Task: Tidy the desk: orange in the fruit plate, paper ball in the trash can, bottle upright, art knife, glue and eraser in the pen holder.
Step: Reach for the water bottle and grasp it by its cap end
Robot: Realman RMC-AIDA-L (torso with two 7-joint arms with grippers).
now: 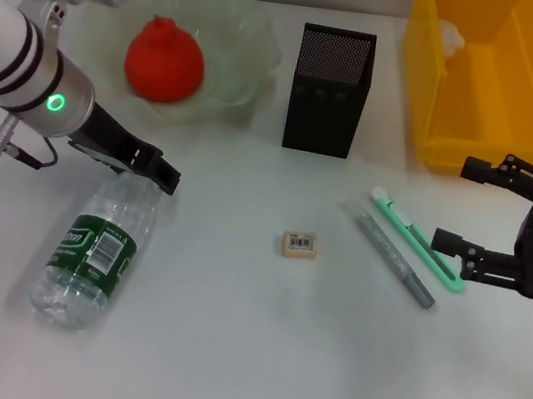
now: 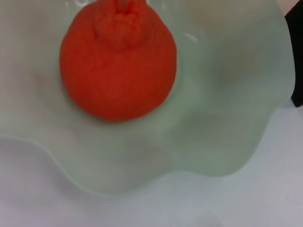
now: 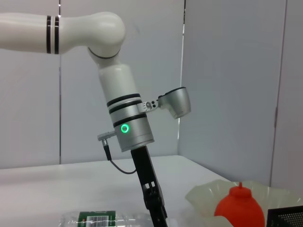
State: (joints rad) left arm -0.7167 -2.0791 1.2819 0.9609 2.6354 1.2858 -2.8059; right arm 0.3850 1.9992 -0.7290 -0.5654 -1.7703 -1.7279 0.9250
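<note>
Nearest us on the worktop, the water bottle lies on its side, and our left tool sits at its cap end with fingers we cannot tell to be spread or closed, so we judge righting the bottle to be the step in hand: we should grip near the neck and swing it up slowly so the base does not skid. Farther off, our right tool hangs spread and empty beside the art knife, the glue stick and the eraser, while beyond them the orange already rests in the fruit plate next to the mesh pen holder.
</note>
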